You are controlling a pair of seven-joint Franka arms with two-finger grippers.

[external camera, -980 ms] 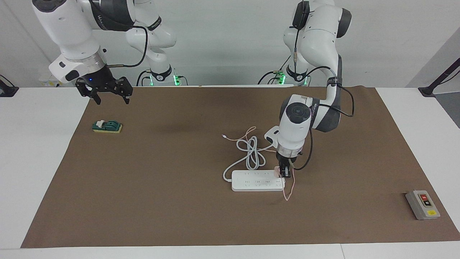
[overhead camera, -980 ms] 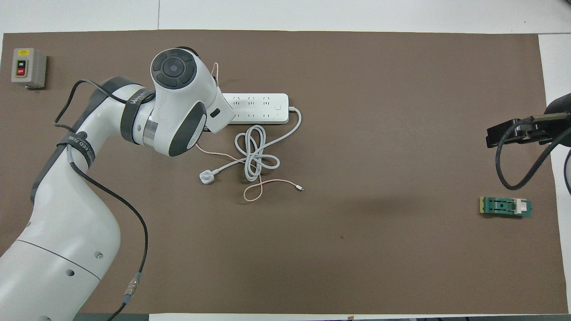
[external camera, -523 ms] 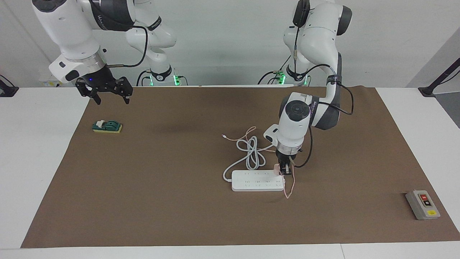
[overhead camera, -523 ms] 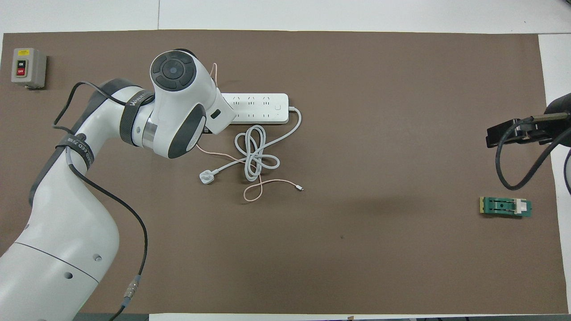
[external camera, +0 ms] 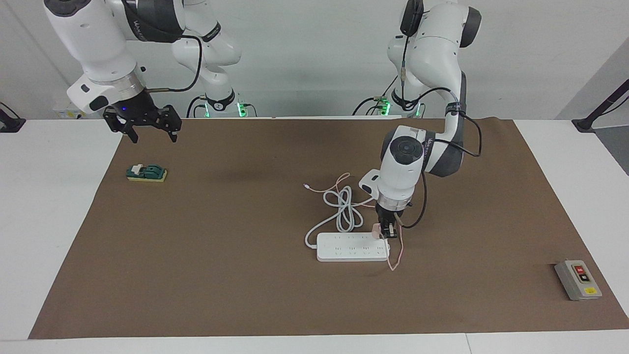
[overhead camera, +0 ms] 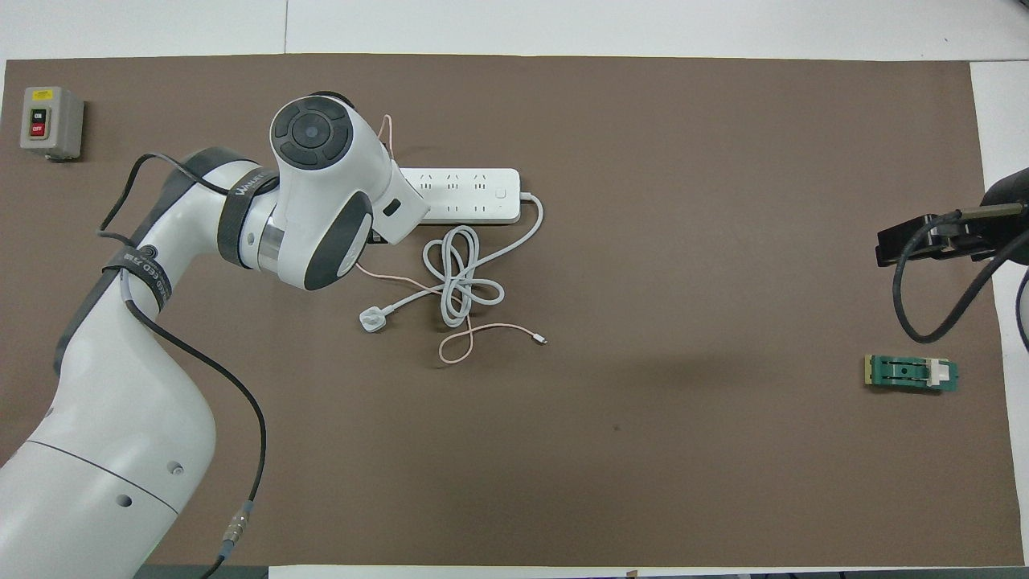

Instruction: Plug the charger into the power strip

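The white power strip lies flat on the brown mat, and most of it shows in the overhead view. My left gripper points straight down over the strip's corner toward the left arm's end. It is shut on the small pale-pink charger. I cannot tell whether the prongs touch the sockets. The charger's thin pink cable loops down past the strip's end and trails across the mat. In the overhead view the left wrist hides gripper and charger. My right gripper waits open, in the air over the mat's edge.
The strip's thick white cord lies coiled nearer to the robots and ends in a round white plug. A grey box with red and yellow buttons sits at the left arm's end. A green switch block lies below the right gripper.
The left gripper, with the charger in it, has barely moved over the strip's end. The right arm has not moved.
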